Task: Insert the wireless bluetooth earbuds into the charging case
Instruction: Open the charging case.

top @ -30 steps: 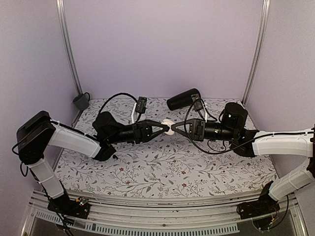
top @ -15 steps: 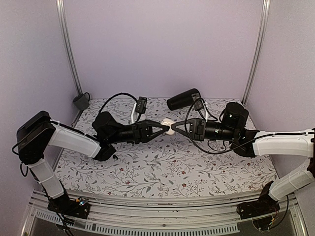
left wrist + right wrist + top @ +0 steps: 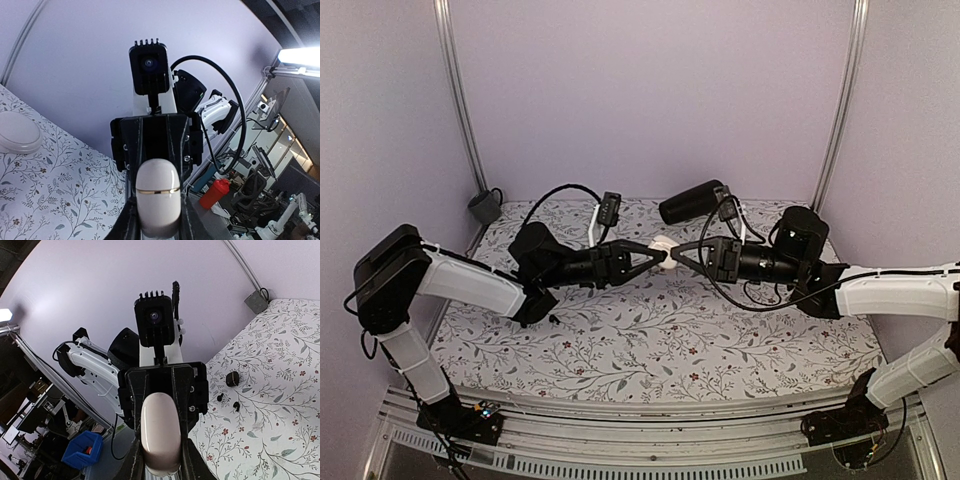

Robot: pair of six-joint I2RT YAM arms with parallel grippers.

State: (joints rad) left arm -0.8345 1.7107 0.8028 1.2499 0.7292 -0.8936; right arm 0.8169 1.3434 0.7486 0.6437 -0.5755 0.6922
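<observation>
Over floral tablecloth (image 3: 650,340), held closed charging case (image 3: 158,197) aloft, pinched tight between left gripper (image 3: 653,260) and right gripper (image 3: 678,254); likely needed it pried open next

The left gripper (image 3: 651,259) and right gripper (image 3: 677,257) meet on the charging case (image 3: 663,254) — no passage between. A black cylinder (image 3: 692,201) stands behind; the near table (image 3: 650,350) is free.

The glossy white oval charging case (image 3: 157,192) in the black left gripper (image 3: 157,225) bears a gold line; the white desk (image 3: 650,340) beneath shows grey vines, red flowers.
</observation>
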